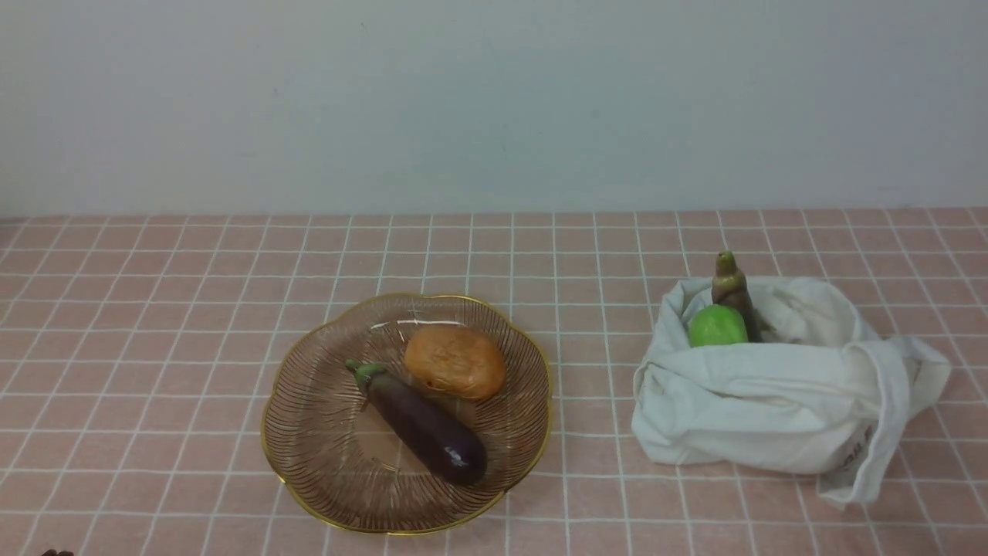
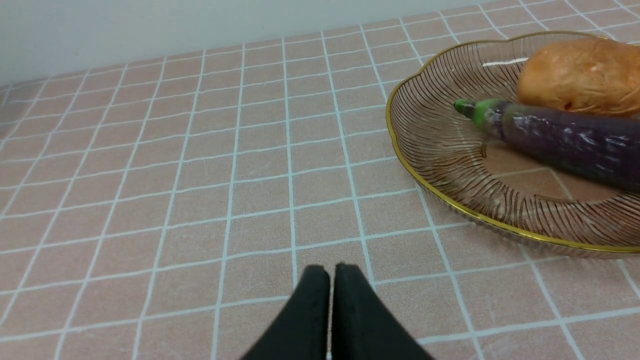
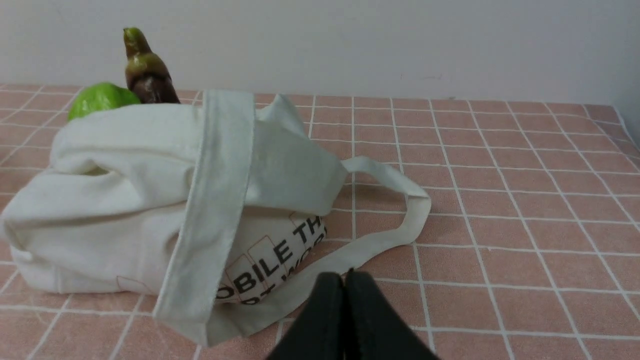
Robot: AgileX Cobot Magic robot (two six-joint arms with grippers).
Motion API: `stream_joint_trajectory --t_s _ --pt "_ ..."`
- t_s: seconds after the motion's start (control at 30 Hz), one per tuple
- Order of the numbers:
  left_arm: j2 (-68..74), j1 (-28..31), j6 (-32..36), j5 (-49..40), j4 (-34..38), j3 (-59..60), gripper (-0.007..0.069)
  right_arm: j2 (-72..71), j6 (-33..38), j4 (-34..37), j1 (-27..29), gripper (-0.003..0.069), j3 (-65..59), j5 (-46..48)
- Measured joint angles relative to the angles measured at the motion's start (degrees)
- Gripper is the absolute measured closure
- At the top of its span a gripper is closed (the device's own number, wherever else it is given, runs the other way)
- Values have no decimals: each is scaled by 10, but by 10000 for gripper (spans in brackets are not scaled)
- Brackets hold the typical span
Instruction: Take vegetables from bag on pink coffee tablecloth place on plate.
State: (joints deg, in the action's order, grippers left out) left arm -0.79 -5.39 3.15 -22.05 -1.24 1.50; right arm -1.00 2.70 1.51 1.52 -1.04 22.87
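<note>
The pink coffee tablecloth [image 1: 154,324] covers the whole worktop. The plate [image 1: 309,432] sits near the front edge, a bit left of the middle. Two vegetables lie in it: a brown-orange potato [image 1: 455,361] and a dark purple eggplant [image 1: 424,425], touching each other, with the eggplant closer to the front edge. The bag [image 1: 772,409] sits toward the right edge, well apart from the plate, with its top open and a strap hanging down its right side. A light green gourd [image 1: 716,326] and a second eggplant [image 1: 732,289] poke out of the bag, the eggplant standing up with its stem on top. The left claw [image 2: 331,272] is closed and holds nothing, low over the cloth near the plate. The right claw [image 3: 344,279] is closed and empty too, just beside the bag's strap [image 3: 400,220].
</note>
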Motion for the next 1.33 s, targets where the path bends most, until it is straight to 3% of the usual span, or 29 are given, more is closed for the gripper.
stream_joint_trajectory --t_s 1.33 --pt "0 0 0 0 0 0 629 0 9 0 0 673 0 0"
